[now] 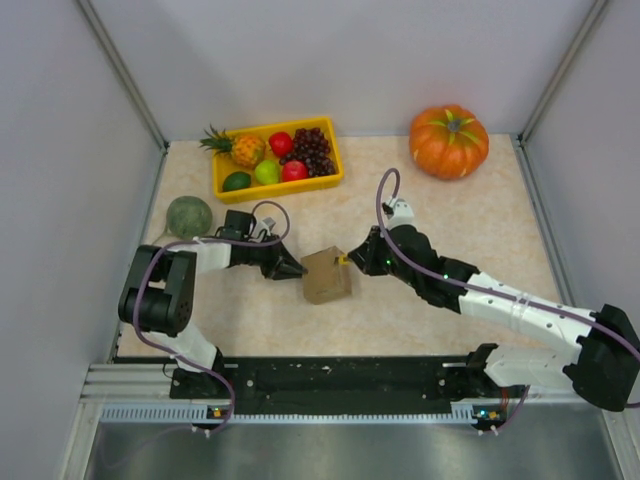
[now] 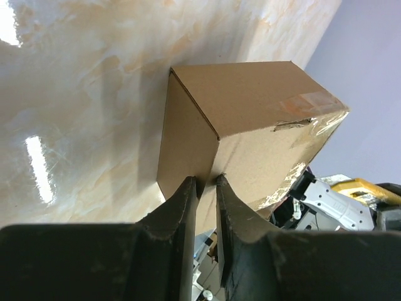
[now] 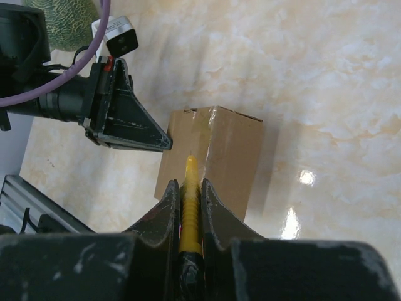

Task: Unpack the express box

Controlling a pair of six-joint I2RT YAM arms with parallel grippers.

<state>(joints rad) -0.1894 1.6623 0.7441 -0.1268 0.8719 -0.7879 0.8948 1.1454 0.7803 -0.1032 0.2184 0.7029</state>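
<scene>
The express box [image 1: 327, 276], brown cardboard with its lid down, stands on the marble tabletop between both arms. My left gripper [image 1: 292, 268] is at its left side. In the left wrist view the left gripper [image 2: 205, 182] shows only a narrow gap, its tips against a corner edge of the box [image 2: 250, 106]. Clear tape [image 2: 313, 103] crosses the box's top. My right gripper [image 3: 187, 184] is shut on a yellow cutter [image 3: 190, 182]. The cutter's tip rests at the top edge of the box [image 3: 219, 157].
A yellow tray [image 1: 280, 187] of fruit sits at the back left and an orange pumpkin [image 1: 448, 140] at the back right. A green melon [image 1: 189, 216] lies behind the left arm. Walls close in both sides, and a metal rail [image 1: 300, 380] runs along the near edge.
</scene>
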